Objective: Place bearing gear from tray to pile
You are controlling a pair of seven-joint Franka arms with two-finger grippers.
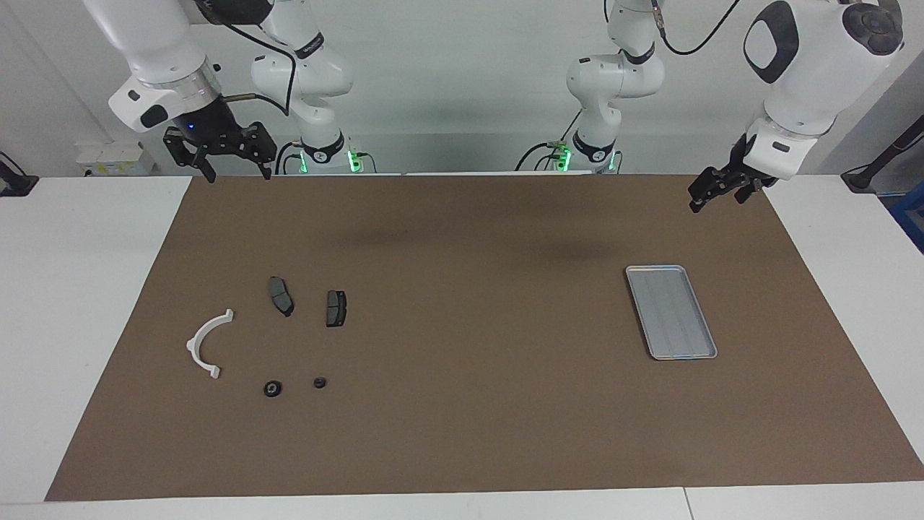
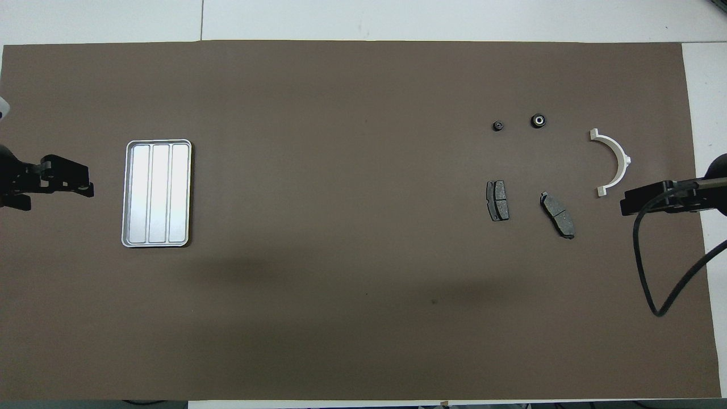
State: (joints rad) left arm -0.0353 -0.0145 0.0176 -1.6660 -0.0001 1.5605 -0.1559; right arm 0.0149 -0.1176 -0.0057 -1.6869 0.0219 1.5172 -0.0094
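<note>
The silver-grey grooved tray (image 1: 671,312) (image 2: 157,193) lies toward the left arm's end of the table and holds nothing. The pile lies toward the right arm's end: a white semicircular bracket (image 1: 208,344) (image 2: 613,162) and two dark grey brake pads (image 1: 281,295) (image 1: 336,308). Two small black round parts (image 1: 272,388) (image 1: 319,382) lie farther from the robots than the pads; they also show in the overhead view (image 2: 538,120) (image 2: 497,125). My left gripper (image 1: 716,199) (image 2: 85,184) hangs open and empty over the mat's edge beside the tray. My right gripper (image 1: 237,172) (image 2: 625,204) is open and empty, raised near the bracket's end of the mat.
A brown mat (image 1: 462,404) covers most of the white table (image 1: 72,289). A black cable (image 2: 653,272) hangs from the right arm over the mat's edge. Both arm bases stand at the table's robot end.
</note>
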